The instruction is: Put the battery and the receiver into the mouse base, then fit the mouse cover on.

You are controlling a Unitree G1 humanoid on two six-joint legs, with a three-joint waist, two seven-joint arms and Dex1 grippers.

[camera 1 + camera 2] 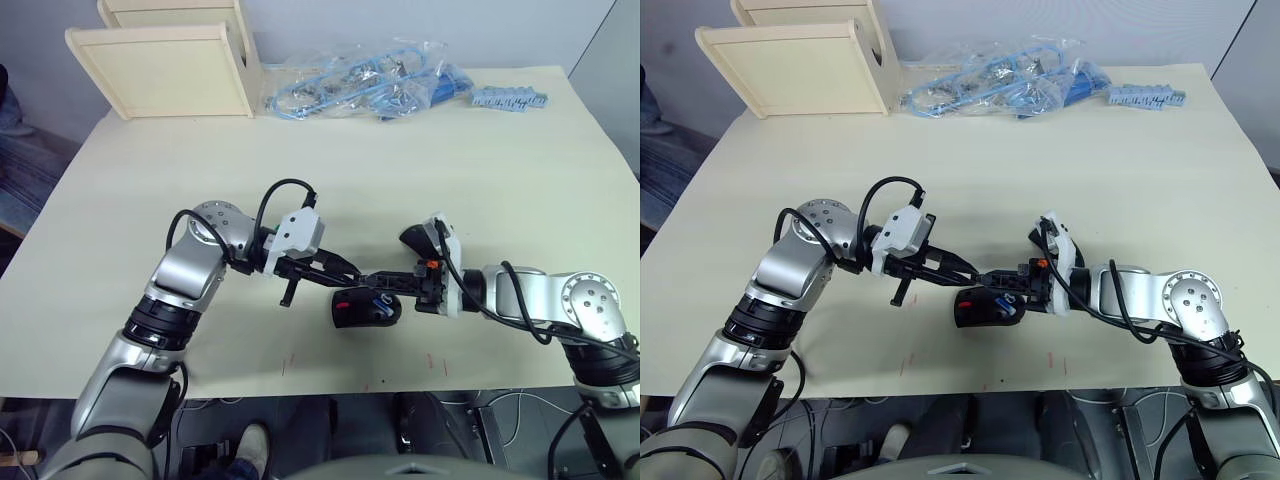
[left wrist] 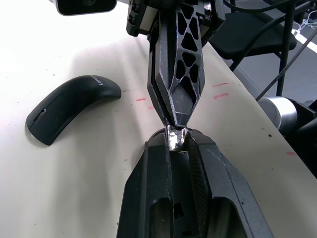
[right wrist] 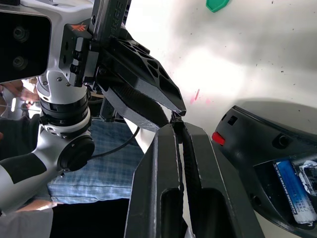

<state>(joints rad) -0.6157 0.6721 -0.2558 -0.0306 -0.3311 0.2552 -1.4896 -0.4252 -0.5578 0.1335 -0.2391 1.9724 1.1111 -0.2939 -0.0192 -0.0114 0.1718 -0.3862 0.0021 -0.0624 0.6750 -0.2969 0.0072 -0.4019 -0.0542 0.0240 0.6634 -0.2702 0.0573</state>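
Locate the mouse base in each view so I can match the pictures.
Left eye view: mouse base lies just below the two grippers' meeting tips.
Right eye view: same place, lower centre.
Right wrist view: beside the right gripper, open, with the battery inside.
Shared landmark: the right gripper, tip to tip with the left gripper.

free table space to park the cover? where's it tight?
Free: the broad bare stretch of cream tabletop between the bagged blue cables and the right arm, and the near-left corner. Crowded: the middle, where the left pincer and right pincer meet tip to tip over the black red-patched mouse base, blue-and-silver battery already inside.
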